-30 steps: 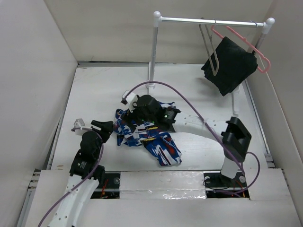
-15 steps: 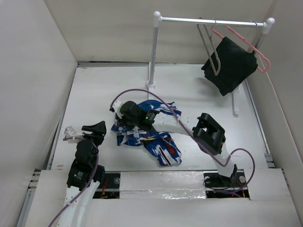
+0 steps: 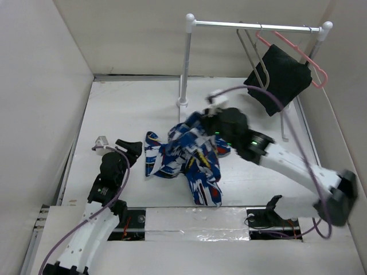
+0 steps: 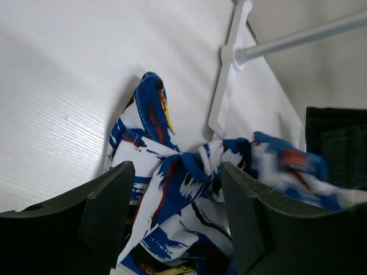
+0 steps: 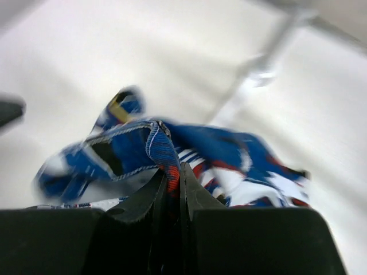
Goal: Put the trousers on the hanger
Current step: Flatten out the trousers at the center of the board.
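The left tool [image 3: 117, 146], near and left of the rack post [image 3: 184, 63], gapes wide, empty; the trousers [image 3: 192, 163] lie crumpled on the worktop [image 3: 114, 109] just in front of that post, long axis running from the raised end by the post to a leg pointing at the near edge; the right tool [image 5: 174, 189] pinches what seems a hem, though blur hinders; lift until the legs hang free, then carry right of the post to the hanger [image 3: 253, 60].
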Action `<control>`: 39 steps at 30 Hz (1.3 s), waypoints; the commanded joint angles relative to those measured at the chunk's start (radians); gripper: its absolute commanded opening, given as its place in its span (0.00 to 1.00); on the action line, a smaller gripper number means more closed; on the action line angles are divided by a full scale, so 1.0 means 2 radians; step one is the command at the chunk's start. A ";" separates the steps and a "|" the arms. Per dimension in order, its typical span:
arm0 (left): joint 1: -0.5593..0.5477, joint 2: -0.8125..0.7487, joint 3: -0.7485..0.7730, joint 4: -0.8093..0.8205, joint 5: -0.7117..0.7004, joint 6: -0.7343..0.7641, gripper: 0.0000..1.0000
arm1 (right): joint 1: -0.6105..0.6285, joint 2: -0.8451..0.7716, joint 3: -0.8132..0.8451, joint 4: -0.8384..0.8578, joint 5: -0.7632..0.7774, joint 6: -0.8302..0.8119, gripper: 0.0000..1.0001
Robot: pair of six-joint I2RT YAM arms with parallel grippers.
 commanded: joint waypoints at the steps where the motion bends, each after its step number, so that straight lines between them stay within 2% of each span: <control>1: 0.003 0.064 0.012 0.117 0.057 0.037 0.59 | -0.107 -0.167 -0.133 0.037 0.080 0.098 0.00; 4: 0.003 0.128 0.015 0.176 0.082 0.044 0.61 | -0.184 -0.277 -0.231 0.047 0.108 0.168 0.00; 5: 0.003 0.147 0.019 0.184 0.101 0.055 0.63 | -0.230 -0.335 -0.284 0.050 0.097 0.190 0.00; 9: 0.003 0.242 0.023 0.220 0.137 0.078 0.63 | -0.321 -0.411 -0.346 0.018 0.066 0.240 0.09; 12: -0.002 0.287 0.030 0.227 0.138 0.097 0.63 | -0.365 -0.448 -0.369 -0.002 0.059 0.246 0.30; 13: -0.010 0.295 0.036 0.223 0.131 0.101 0.63 | -0.375 -0.454 -0.368 -0.012 0.059 0.243 0.48; 14: -0.034 0.298 0.041 0.217 0.121 0.105 0.64 | -0.383 -0.459 -0.365 -0.018 0.054 0.231 0.58; 16: -0.070 0.305 0.057 0.188 0.055 0.115 0.65 | -0.396 -0.465 -0.352 -0.010 0.034 0.205 0.74; 17: -0.090 0.308 0.073 0.178 0.034 0.118 0.66 | -0.396 -0.462 -0.344 -0.006 0.022 0.176 0.86; 18: -0.124 0.312 0.078 0.169 -0.008 0.119 0.68 | -0.396 -0.457 -0.338 0.003 -0.024 0.157 0.89; 20: -0.148 0.324 0.082 0.151 -0.040 0.111 0.68 | -0.385 -0.415 -0.313 0.031 -0.086 0.107 0.87; 21: -0.154 0.327 0.081 0.148 -0.052 0.108 0.68 | -0.376 -0.394 -0.296 0.021 -0.128 0.093 0.79; 22: -0.160 0.332 0.079 0.146 -0.055 0.105 0.68 | -0.362 -0.372 -0.279 -0.009 -0.135 0.083 0.68; 23: -0.160 0.334 0.073 0.147 -0.063 0.104 0.67 | -0.328 -0.334 -0.257 -0.015 -0.138 0.061 0.34; 24: -0.164 0.336 0.070 0.148 -0.067 0.104 0.67 | -0.309 -0.319 -0.252 -0.016 -0.132 0.052 0.09; 25: -0.164 0.341 0.067 0.154 -0.067 0.104 0.66 | -0.290 -0.307 -0.246 -0.028 -0.119 0.048 0.00; 26: -0.165 0.346 0.067 0.159 -0.066 0.110 0.65 | -0.253 -0.288 -0.244 -0.030 -0.106 0.040 0.00; 28: -0.165 0.366 0.078 0.147 -0.060 0.116 0.64 | -0.223 -0.272 -0.252 -0.028 -0.076 0.040 0.03; 29: -0.165 0.373 0.089 0.144 -0.061 0.120 0.64 | -0.211 -0.264 -0.255 -0.031 -0.064 0.049 0.25; 30: -0.165 0.379 0.093 0.142 -0.065 0.125 0.63 | -0.187 -0.251 -0.262 -0.035 -0.034 0.054 0.39; 31: -0.165 0.388 0.097 0.144 -0.066 0.128 0.63 | -0.176 -0.247 -0.272 -0.042 -0.008 0.065 0.60; 32: -0.165 0.393 0.098 0.149 -0.066 0.128 0.63 | -0.165 -0.247 -0.273 -0.044 -0.008 0.071 0.66; 36: -0.165 0.426 0.120 0.161 -0.044 0.149 0.58 | -0.115 -0.253 -0.294 -0.051 0.035 0.098 0.77; 39: -0.165 0.459 0.137 0.171 -0.034 0.156 0.51 | -0.098 -0.238 -0.292 -0.075 0.052 0.125 0.78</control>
